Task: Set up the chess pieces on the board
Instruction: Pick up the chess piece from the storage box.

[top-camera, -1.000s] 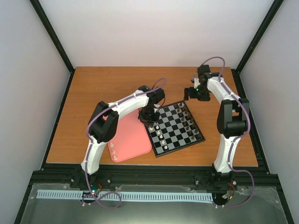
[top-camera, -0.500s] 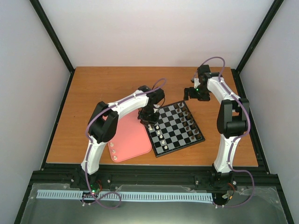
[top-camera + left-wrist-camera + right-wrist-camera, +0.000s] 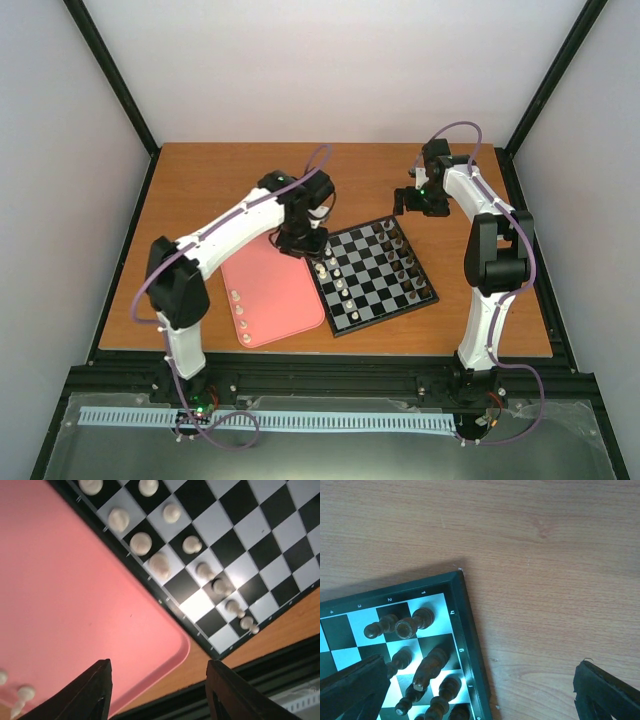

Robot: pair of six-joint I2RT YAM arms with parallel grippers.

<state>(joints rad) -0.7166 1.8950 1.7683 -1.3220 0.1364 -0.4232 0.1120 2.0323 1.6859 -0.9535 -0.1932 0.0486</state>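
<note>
Since the earlier frame the left gripper (image 3: 296,242) has drawn off the left columns of the small square black-and-silvery-white chessboard (image 3: 386,322). It now hangs beside that board's far-left corner, above the far edge of the pink rounded rectangular tray (image 3: 275,300), and its jaws have parted.

Nearest, left of the board's near corner: a short row of tiny pale cream-white chess pieces (image 3: 240,318) lies on the tray, well apart from both grippers.

On the board: more cream pieces stand upright in its two left columns, and some squares of the outermost column appear unfilled. Dark brown pieces (image 3: 401,262) fill the two right columns.

Left gripper: partly open, with nothing between its fingers (image 3: 95,692).

Beyond the board's far corner: the right gripper (image 3: 408,203) hovers over the orange-brown wooden table (image 3: 545,555), jaws spread wide and empty.

Handling, as judged: the pieces look light, rigid and smooth, so they are likely to tip or skid if nudged. Take each from above, with the fingers straddling the upper body. Set down with a narrow opening, since neighbours on the board stand close.
</note>
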